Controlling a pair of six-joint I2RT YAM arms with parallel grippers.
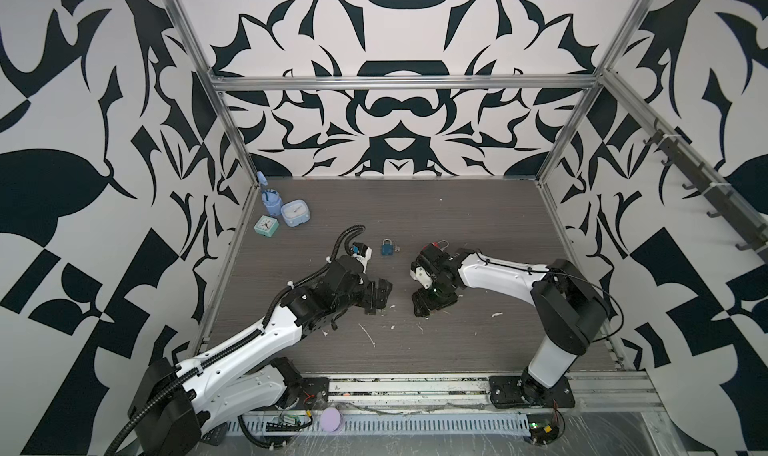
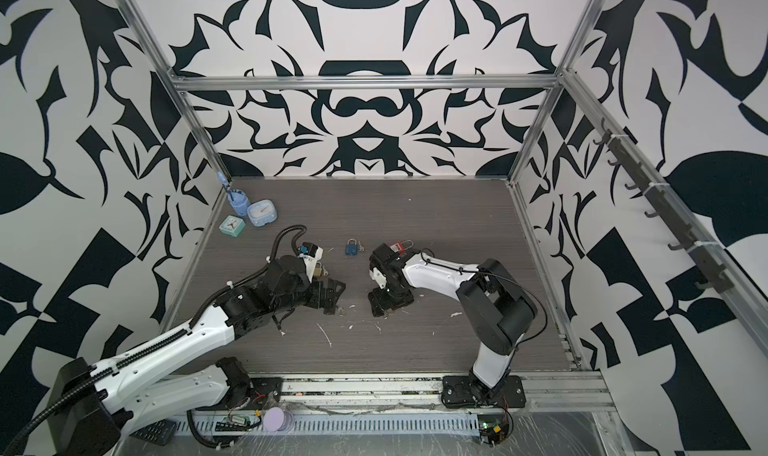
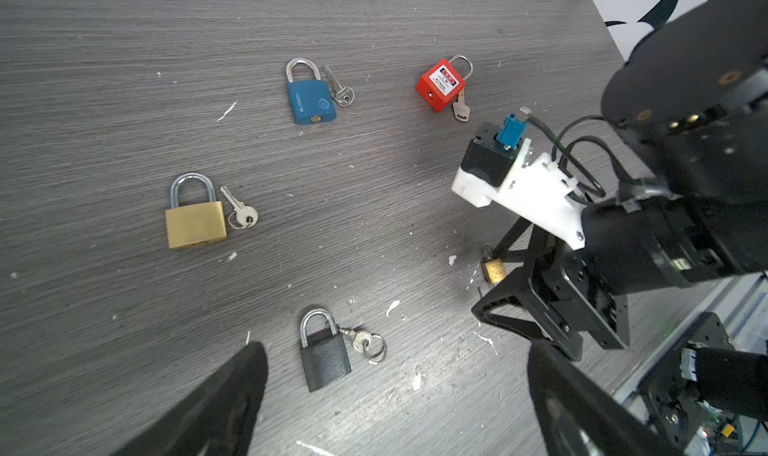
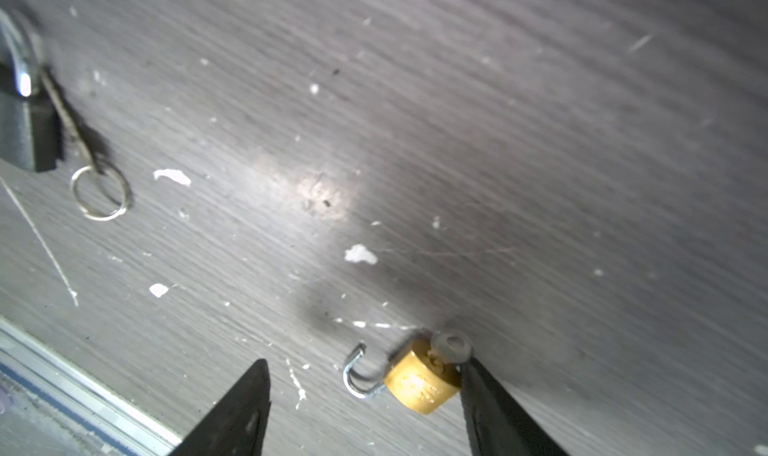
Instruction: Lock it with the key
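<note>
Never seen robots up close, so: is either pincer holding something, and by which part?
Nothing is held. The left pincer and right pincer both stand open; the small brass padlock lies ungripped beside the right one.

mint clock [image 1: 266,225], blue clock [image 1: 294,213], blue cup [image 1: 272,201]

Both top views overlook the whole table [image 1: 457,209]; wrist cameras face it closely.

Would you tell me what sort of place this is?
Probably a robotics test cell: aluminium frame, patterned walls, left arm and right arm on a rail, blue padlock and red padlock with keys.
</note>
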